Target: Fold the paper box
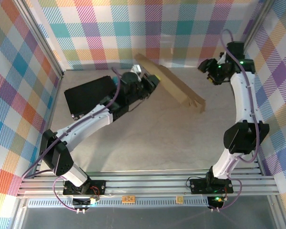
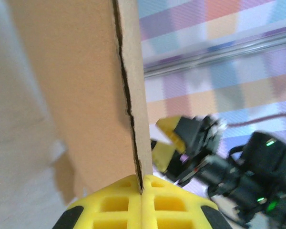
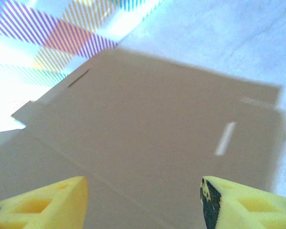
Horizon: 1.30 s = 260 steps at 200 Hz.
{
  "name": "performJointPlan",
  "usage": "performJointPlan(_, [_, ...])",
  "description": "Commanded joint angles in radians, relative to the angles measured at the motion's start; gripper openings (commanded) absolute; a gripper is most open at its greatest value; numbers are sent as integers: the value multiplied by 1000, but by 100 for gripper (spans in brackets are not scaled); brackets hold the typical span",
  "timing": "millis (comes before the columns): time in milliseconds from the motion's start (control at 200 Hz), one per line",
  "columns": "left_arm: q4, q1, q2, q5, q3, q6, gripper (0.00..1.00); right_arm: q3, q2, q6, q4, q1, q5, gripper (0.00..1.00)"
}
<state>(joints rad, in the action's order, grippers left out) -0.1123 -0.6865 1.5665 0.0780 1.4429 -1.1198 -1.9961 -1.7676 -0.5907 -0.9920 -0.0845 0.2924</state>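
Note:
The paper box (image 1: 174, 86) is a flat brown cardboard sheet standing on edge, slanting from the back centre toward the right. My left gripper (image 1: 152, 79) is shut on its upper edge. In the left wrist view the yellow fingers (image 2: 114, 202) of the left gripper (image 2: 142, 185) pinch the thin cardboard (image 2: 86, 95) between them. My right gripper (image 1: 205, 69) hovers to the right of the box, apart from it, jaws open. In the right wrist view the right gripper (image 3: 143, 200) faces the creased, slotted box (image 3: 148, 124) with nothing between its fingers.
A black rectangular case (image 1: 88, 95) lies flat at the left, beside the left arm's forearm. Checked walls close in the back and both sides. Aluminium rails run along the near edge. The right gripper's open yellow fingers (image 2: 171, 140) show beyond the cardboard in the left wrist view.

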Motion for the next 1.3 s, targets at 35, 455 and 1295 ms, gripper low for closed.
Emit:
performJointPlan(35, [-135, 103, -47, 176, 59, 9, 0, -43, -39, -44, -5, -44, 81, 67])
performJointPlan(455, [-197, 279, -54, 308, 189, -104, 0, 176, 28, 20, 260, 1, 303, 67])
performJointPlan(1295, [-168, 301, 0, 290, 237, -101, 0, 724, 610, 911, 982, 553, -298, 76])
